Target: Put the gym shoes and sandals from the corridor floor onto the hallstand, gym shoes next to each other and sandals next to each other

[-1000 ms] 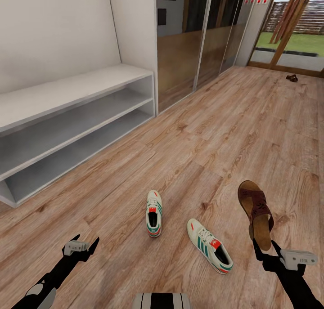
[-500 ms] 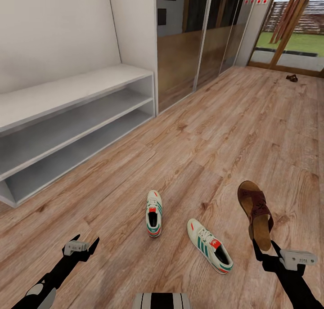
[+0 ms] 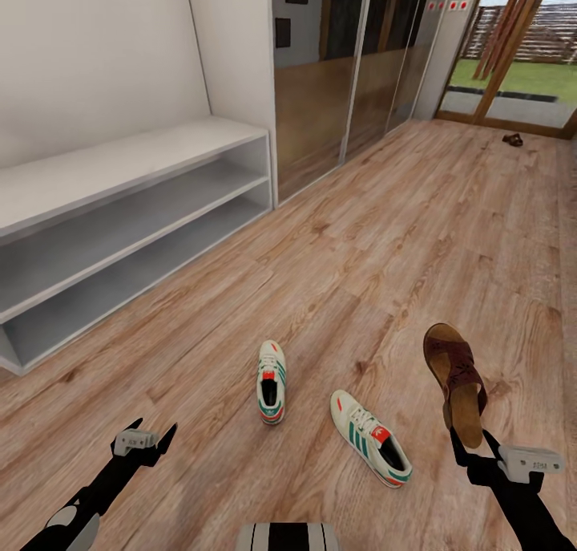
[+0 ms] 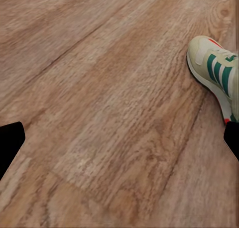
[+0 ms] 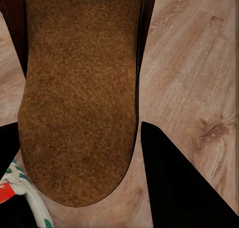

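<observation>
**One sandal held, two gym shoes and a second sandal on the floor**

One sandal point(image 3: 457, 378) is pinched at its heel by the right gripper point(image 3: 471, 448), which holds it up with the toe pointing away from the robot; in the right wrist view the cork-coloured footbed point(image 5: 79, 98) sits between the two dark fingers point(image 5: 169, 178). Two gym shoes lie on the corridor floor point(image 3: 385, 238). The nearer gym shoe point(image 3: 372, 438) is just beside the right gripper, toward the robot's left, heel closest to the robot. The other gym shoe point(image 3: 271, 382) lies farther left, between the two grippers and ahead of both, apart from its partner. A second sandal point(image 3: 512, 139) rests far ahead of the right gripper, near the glass door point(image 3: 513, 46).

The left gripper point(image 3: 147, 441) hangs low over bare planks with its fingers spread, holding nothing; its wrist view catches the toe of a gym shoe point(image 4: 216, 71) off to one side.

The hallstand point(image 3: 120, 214) stands well ahead and left of the left gripper, with two open shelf levels under a flat top.
</observation>
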